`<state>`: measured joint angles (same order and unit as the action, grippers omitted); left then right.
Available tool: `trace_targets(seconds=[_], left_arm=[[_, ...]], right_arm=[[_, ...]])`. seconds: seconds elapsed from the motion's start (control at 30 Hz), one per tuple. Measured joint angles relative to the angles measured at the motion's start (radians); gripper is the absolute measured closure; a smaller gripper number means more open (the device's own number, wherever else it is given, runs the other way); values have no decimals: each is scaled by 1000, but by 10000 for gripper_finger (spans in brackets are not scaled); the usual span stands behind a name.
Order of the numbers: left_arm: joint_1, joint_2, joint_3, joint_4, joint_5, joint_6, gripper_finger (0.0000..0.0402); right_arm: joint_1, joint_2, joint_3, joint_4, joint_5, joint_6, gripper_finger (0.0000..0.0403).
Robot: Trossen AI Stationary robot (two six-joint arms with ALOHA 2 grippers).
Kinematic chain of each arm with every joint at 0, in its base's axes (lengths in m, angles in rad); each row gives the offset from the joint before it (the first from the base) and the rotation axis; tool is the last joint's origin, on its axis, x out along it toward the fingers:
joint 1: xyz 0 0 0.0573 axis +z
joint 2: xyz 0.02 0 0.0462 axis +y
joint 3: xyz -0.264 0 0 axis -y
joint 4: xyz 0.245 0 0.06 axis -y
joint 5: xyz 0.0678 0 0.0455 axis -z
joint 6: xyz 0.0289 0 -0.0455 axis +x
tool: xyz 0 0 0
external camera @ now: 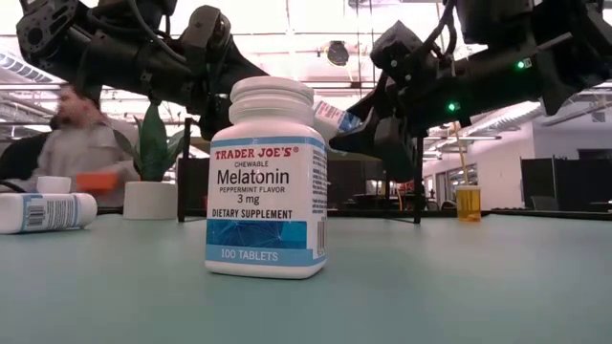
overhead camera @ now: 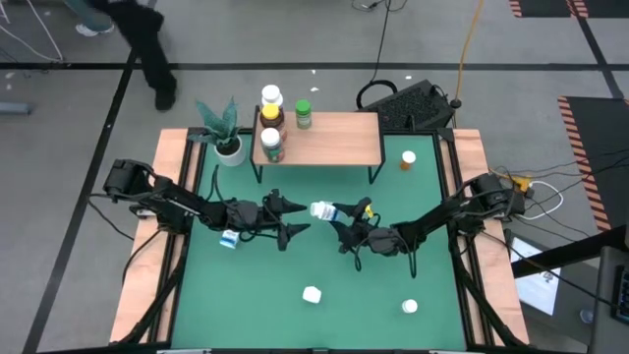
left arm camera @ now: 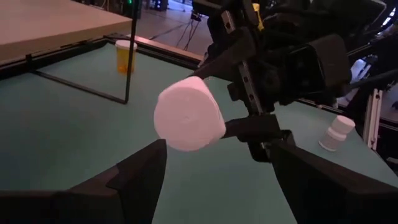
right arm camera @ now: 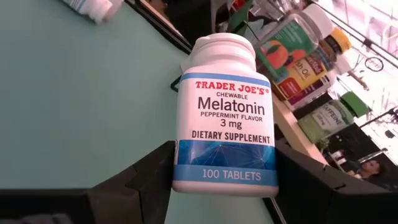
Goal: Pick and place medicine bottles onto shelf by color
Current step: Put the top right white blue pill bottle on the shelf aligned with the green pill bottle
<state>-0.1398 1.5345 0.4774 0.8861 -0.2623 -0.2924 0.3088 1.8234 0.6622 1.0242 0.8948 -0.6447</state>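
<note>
High view shows the right tool [overhead camera: 346,218] clamped on a white-and-blue melatonin bottle [overhead camera: 323,209] in mid-air above the counter's middle, facing the wide-open, empty left tool [overhead camera: 291,218], probably a handover needing that tool's closure.

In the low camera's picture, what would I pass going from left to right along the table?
Lying white bottle → plant pot → upright melatonin bottle → small orange bottle. Above, the right pincer holds another melatonin bottle in the air.
</note>
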Motion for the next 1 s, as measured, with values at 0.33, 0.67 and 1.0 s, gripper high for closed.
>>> trace_targets(seconds=[0.33,0.67,1.0], left_arm=[[6,0,4,17,-80,13,108],[16,0,57,-38,-33,20,136],[16,0,77,-87,-33,19,188]], right_arm=[[0,9,35,-28,-28,-69,177],[1,8,35,-1,-35,-75,177],[1,8,35,-2,-34,-75,177]])
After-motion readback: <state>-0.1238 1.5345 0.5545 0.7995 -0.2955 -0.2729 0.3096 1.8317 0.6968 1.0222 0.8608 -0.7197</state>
